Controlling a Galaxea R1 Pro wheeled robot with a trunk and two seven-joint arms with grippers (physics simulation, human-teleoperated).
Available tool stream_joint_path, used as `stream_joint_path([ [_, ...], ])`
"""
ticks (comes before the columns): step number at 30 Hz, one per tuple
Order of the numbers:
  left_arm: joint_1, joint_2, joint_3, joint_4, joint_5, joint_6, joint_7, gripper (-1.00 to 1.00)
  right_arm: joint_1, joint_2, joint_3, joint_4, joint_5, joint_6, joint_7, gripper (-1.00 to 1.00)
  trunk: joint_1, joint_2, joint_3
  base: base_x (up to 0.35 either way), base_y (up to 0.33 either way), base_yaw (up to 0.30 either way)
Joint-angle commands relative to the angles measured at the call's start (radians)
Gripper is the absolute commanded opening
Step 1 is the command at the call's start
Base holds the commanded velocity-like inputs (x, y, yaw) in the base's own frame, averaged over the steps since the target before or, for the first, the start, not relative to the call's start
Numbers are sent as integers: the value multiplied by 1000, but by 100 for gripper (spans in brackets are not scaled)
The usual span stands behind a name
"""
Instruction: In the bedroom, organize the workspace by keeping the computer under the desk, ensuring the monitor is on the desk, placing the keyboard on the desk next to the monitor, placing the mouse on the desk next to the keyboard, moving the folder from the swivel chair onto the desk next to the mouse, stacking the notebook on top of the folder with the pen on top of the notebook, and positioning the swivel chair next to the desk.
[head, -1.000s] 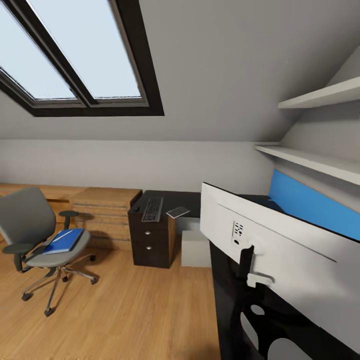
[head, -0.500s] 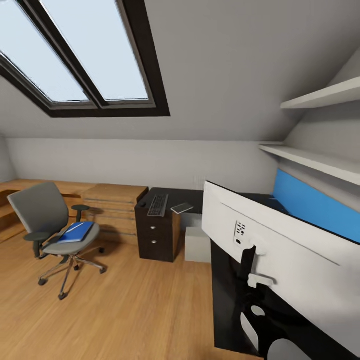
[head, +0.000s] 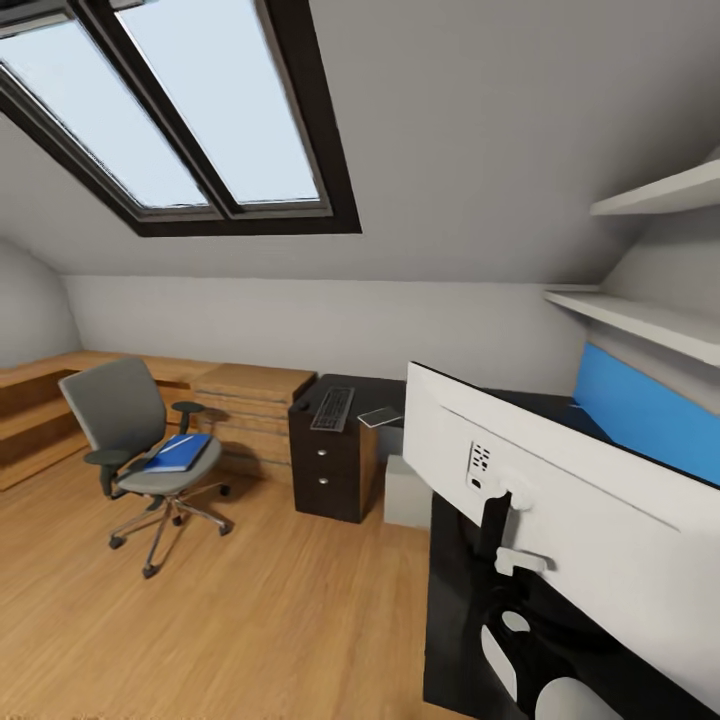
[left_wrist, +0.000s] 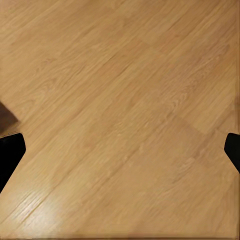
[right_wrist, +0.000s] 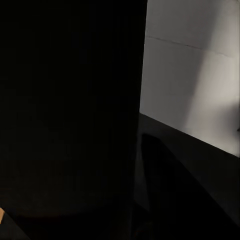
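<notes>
The monitor (head: 580, 500) fills the near right of the head view, pale back towards me, black stand below. It stays with me, carried by my right gripper. In the right wrist view its pale back (right_wrist: 195, 85) is very close. My left gripper (left_wrist: 120, 150) is open over bare floor. Across the room, the black-topped desk (head: 375, 392) holds the keyboard (head: 332, 408) and the notebook (head: 379, 416). The computer (head: 405, 492) stands under it. To the left, the swivel chair (head: 120, 420) carries the blue folder (head: 178, 452) on its seat.
Light wooden low shelving (head: 250, 395) runs along the far wall behind the chair. Wall shelves (head: 650, 320) and a blue wall panel (head: 645, 410) are at the right. Open wooden floor (head: 250, 600) lies between me and the desk.
The whole picture has shifted: chair, desk and skylight slid to the right and look slightly farther, so the camera moved. The monitor kept its place in the view.
</notes>
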Motion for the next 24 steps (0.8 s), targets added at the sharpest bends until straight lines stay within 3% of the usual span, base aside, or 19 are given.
stream_joint_path([
  [1, 0, 1, -6, -2, 10, -6, 6, 100, -1, 0, -1, -1, 9, -3, -3, -100, 0, -1, -1, 0, -342, 43],
  [17, 0, 1, -6, -2, 11, -5, 6, 100, -1, 0, -1, 0, 10, -3, -3, -100, 0, -1, -1, 0, -249, 3],
  [24, 0, 1, -6, -2, 12, -5, 5, 100, -2, 0, -2, 0, 10, -3, -3, -100, 0, -1, -1, 0, -95, 0],
])
